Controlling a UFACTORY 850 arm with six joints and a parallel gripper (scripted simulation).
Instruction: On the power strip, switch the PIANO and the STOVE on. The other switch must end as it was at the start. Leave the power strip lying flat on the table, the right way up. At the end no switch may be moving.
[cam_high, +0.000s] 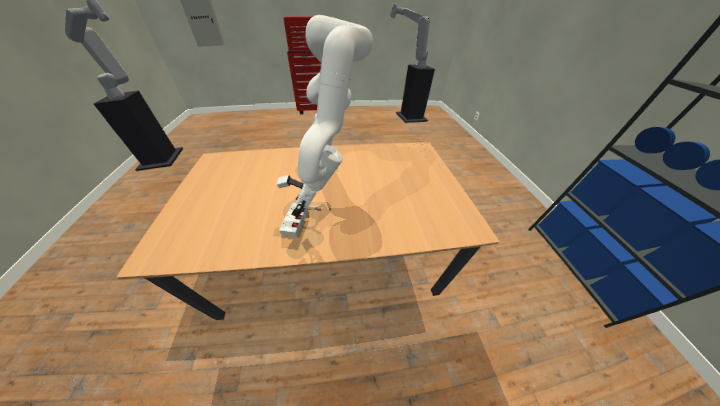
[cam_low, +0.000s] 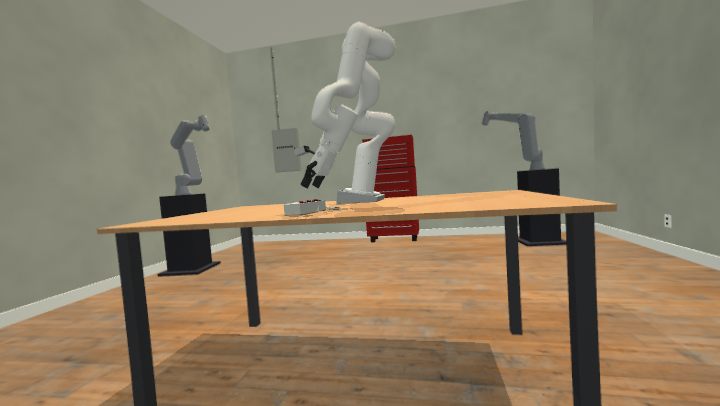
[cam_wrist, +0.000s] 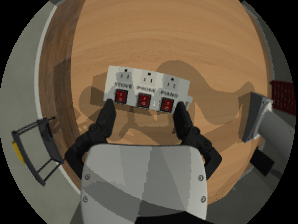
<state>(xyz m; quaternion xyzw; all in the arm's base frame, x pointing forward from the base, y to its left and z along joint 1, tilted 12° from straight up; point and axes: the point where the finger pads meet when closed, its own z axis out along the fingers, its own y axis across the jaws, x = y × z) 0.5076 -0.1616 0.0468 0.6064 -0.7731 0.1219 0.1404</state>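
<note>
A white power strip (cam_high: 292, 222) with three red rocker switches lies flat on the wooden table, near the middle toward the front; it also shows in the exterior view (cam_low: 304, 206) and the wrist view (cam_wrist: 147, 92). The switch labels read STOVE, PHONE and PIANO in the wrist view. My gripper (cam_wrist: 145, 107) (cam_low: 312, 179) is open and empty. It hovers tilted a short way above the strip, its two black fingers framing the row of switches in the wrist view. In the top view the fingers (cam_high: 300, 208) hang over the strip's far end.
A thin cord (cam_high: 317, 206) runs from the strip's far end on the table. My arm's base (cam_low: 360, 195) stands on the table behind the strip. Two other arms on black pedestals (cam_high: 136, 130) (cam_high: 416, 92), a red cabinet (cam_low: 393, 184) and a blue shelf (cam_high: 650, 221) stand off the table.
</note>
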